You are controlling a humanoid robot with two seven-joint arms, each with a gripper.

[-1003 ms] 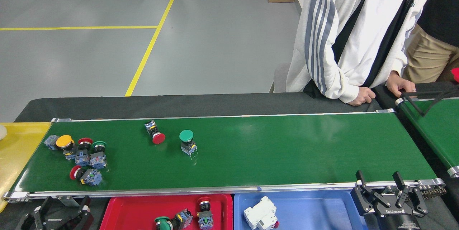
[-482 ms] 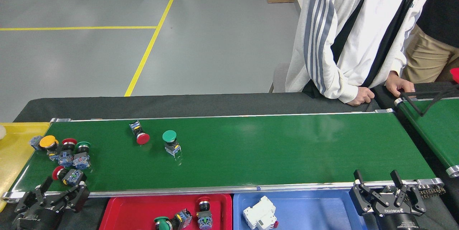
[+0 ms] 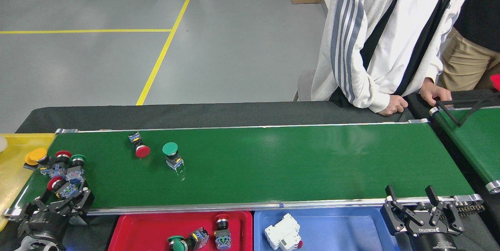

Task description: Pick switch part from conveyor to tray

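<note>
1. green belt of the conveyor [image 3: 273, 165] is running across the head view, silver rails along both long sides.
2. left gripper [image 3: 58, 204] is sitting over the belt's near left corner, fingers closing, a red switch between them.
3. between its fingertips the red switch [image 3: 54, 184] is lying on its side, blue base toward the gripper; touching or only close, cannot tell.
4. behind that one, a red-capped [image 3: 62, 155] and a green-capped switch [image 3: 77, 160] are standing packed together at the belt's left end.
5. an orange switch [image 3: 36, 156] is hanging over the belt end onto the yellow tray [image 3: 11, 180].
6. further along, a second red switch [image 3: 138, 147] is lying tipped over, cap toward the robot, with a green switch [image 3: 172, 154] standing upright just to its right, the two apart.
7. red tray [image 3: 129, 231] below the near rail is holding two switches near its middle.
8. blue tray [image 3: 343, 227] beside it is carrying a white breaker [image 3: 284, 237].
9. right gripper [image 3: 421, 208] is parked at the near right rail, fingers wide apart and empty.
10. a person in a white striped jacket [image 3: 375, 40] is standing behind the far side, hand [image 3: 394, 105] resting at the edge.
</note>
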